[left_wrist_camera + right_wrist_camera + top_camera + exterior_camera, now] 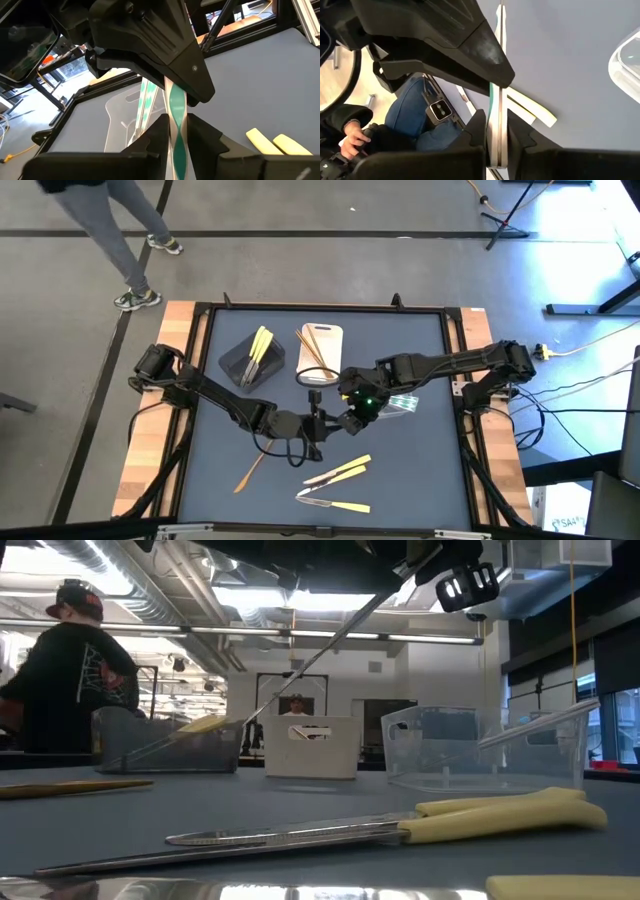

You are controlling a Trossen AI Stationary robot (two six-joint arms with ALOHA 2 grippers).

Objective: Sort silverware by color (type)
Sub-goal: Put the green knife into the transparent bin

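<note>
The step in hand looks like a mid-air handover of one green-and-white-handled utensil (177,107) above the middle of the tabletop (420,470). The left hand (176,131) grips one end between its closed fingers, and the right hand (495,131) is clamped on the same piece from the opposite side, so both hold it at once. In the low view it hangs as a slanted rod, well clear of the surface.

To do this well, I judge that only one hand should let go, and only once the other's grip is firm. A thin, smooth piece can pivot or slip if it is pinched near its tip. The receiving arm should draw away along the utensil's length rather than sideways, so that it does not twist in the fingers. Green-and-white-handled pieces seem to belong in the clear tray (402,404) just beside the right hand (two such pieces already lean inside it), so the carry would be short.

The black tray (240,365) with pale yellow pieces and the white tray (322,338) with orange-brown ones stand close behind the meeting hands. A lift before any swing would keep the dangling end off their rims. In front of the arms, the yellow-handled knives (338,473) and an orange-brown utensil (250,472) lie loose, well apart from each other. Open tabletop lies to the far right and in the front left corner. A person (120,230) stands beyond the back edge, away from the arms.
</note>
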